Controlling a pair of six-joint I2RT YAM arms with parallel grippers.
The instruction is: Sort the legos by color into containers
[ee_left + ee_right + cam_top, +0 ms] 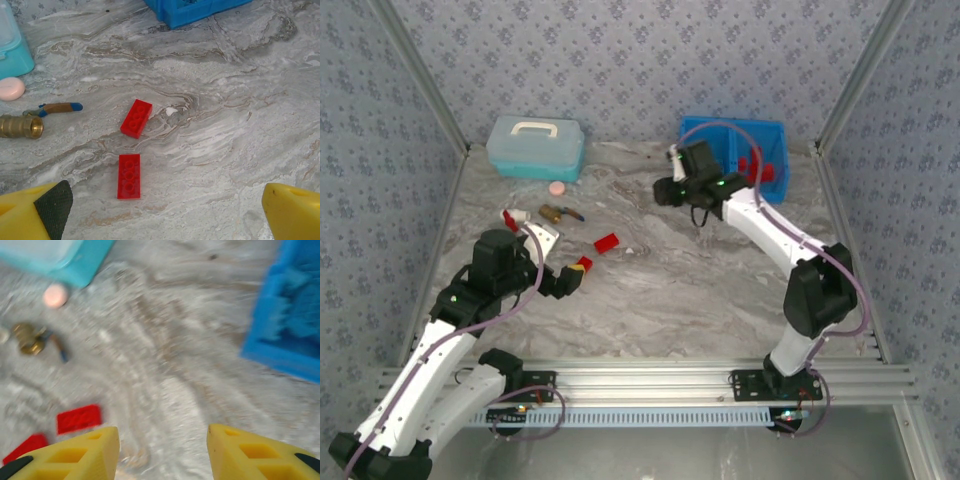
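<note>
Two red legos lie on the marble table: one (607,242) (136,118) out in the open, the other (583,263) (129,176) right in front of my left gripper (572,278) (165,217). That gripper hovers open, its yellow fingers (35,212) wide apart with nothing between them. The blue bin with its two containers (710,135) (280,355) stands at the back right, with red legos (767,166) in its right compartment. My right gripper (663,192) (162,452) is open and empty just left of the bin; its blurred view shows both red legos (78,418).
A pale teal lidded box (535,147) stands at the back left with a pink disc (557,188) in front of it. A brass valve with a blue-tipped handle (558,213) (20,126) and a small red and white piece (512,217) lie left of the legos.
</note>
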